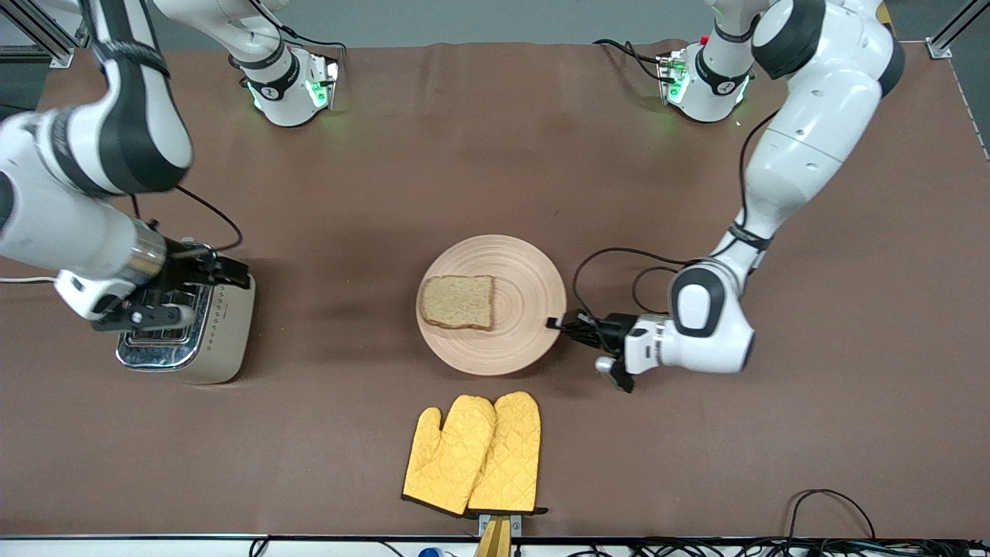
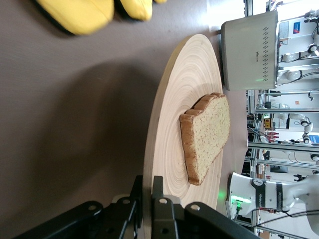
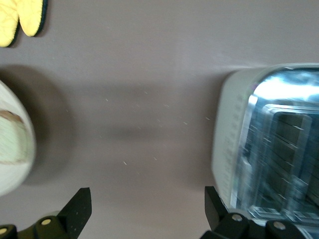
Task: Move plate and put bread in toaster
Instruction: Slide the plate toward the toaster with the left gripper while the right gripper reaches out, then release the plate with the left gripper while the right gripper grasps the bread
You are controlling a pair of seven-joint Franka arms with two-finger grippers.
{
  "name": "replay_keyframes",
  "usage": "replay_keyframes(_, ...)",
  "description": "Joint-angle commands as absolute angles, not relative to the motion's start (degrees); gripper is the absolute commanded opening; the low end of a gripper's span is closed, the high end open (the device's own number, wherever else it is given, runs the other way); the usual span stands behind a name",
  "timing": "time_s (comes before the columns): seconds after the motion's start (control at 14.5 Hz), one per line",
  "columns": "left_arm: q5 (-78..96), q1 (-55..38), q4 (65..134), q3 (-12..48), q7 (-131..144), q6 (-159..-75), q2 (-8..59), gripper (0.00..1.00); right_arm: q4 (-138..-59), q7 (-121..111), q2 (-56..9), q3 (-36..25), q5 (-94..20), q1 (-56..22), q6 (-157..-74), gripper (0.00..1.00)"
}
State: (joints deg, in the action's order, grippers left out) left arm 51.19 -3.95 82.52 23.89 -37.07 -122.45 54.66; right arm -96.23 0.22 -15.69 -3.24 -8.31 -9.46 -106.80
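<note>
The round tan wooden plate is held up over the table's middle with the brown bread slice flat on it, toward the right arm's end. My left gripper is shut on the plate's rim at the side toward the left arm's end. In the left wrist view its fingers clamp the rim of the plate, and the bread lies past them. The cream toaster with its chrome top stands toward the right arm's end. My right gripper is open and empty over the toaster's edge.
A pair of yellow oven mitts lies nearer to the front camera than the plate, close to the table's front edge. A black cable loops from the left wrist. The toaster's white cord runs off the table's end.
</note>
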Motion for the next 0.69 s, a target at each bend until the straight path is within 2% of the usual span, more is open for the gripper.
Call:
replay_keyframes(0.0, 55.27, -7.10, 82.00, 24.34, -37.53, -127.24, 55.89, 0.00, -97.55, 0.79, -18.80, -3.52, -12.21, -9.75, -112.12, 0.99)
replay_keyframes(0.28, 64.75, -11.68, 81.91, 24.26, -42.34, -133.15, 58.44, 0.01, -98.17, 5.16, -22.49, -3.52, -13.18, -14.75, -116.71, 0.98)
replay_keyframes(0.34, 66.52, -11.69, 81.91, 24.26, -43.49, -133.15, 58.88, 0.05, -98.17, 8.84, -23.37, -3.52, -13.18, -16.59, -117.76, 0.98)
replay_keyframes(0.41, 67.06, -11.78, 82.00, 24.26, -43.51, -133.42, 58.80, 0.15, -98.17, 10.36, -24.51, -3.60, -13.18, -18.26, -118.21, 0.98)
replay_keyframes(0.48, 66.89, -12.04, 82.00, 24.17, -42.98, -134.90, 58.36, 0.36, -98.87, 10.81, -25.57, -3.60, -13.10, -19.41, -120.21, 0.98)
replay_keyframes(0.55, 67.15, -11.78, 82.44, 24.17, -42.72, -136.57, 57.92, 0.99, -101.57, 10.98, -25.92, -3.60, -13.10, -20.47, -123.63, 0.98)
replay_keyframes(0.62, 67.15, -10.99, 82.79, 24.26, -41.84, -136.67, 57.66, 1.00, -103.60, 11.16, -25.93, -3.60, -13.10, -21.17, -126.71, 0.98)
